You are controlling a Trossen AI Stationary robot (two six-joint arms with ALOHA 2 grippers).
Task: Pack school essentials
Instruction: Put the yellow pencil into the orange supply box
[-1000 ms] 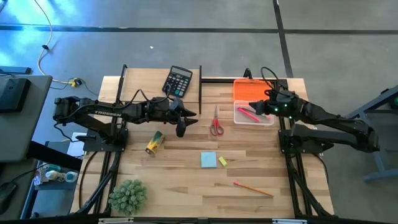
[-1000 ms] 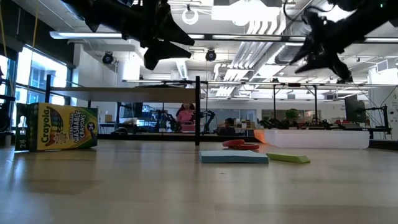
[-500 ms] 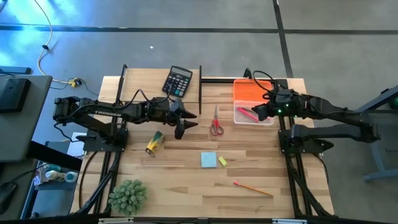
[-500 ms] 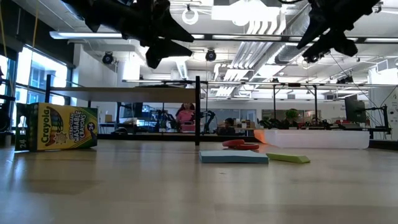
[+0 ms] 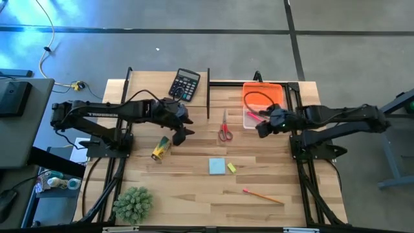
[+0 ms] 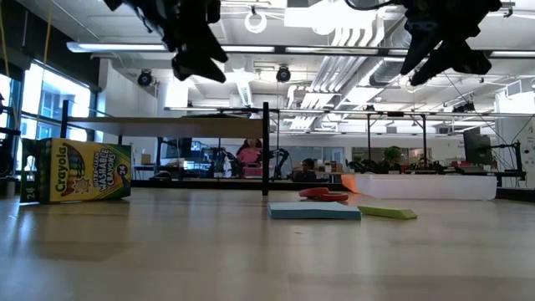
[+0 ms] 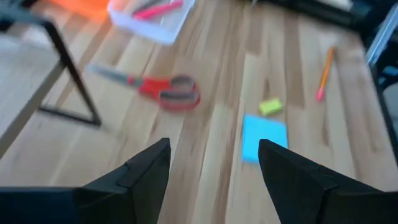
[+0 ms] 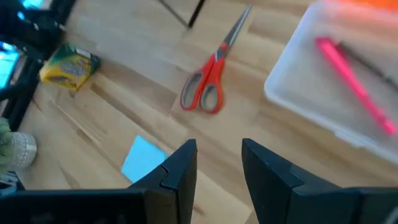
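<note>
Both my hands are open and empty; right hand could nudge the scissors off line, or left hand knock the crayon box.

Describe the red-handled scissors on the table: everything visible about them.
The scissors have red loop handles and thin silver blades, seemingly plastic and metal. They lie flat and shut on the bare wooden table, blades pointing toward the far edge, handles toward the blue note pad. They sit left of the clear tray and nothing touches them. In the right wrist view they show the same; in the low view only the red handles show.
</note>
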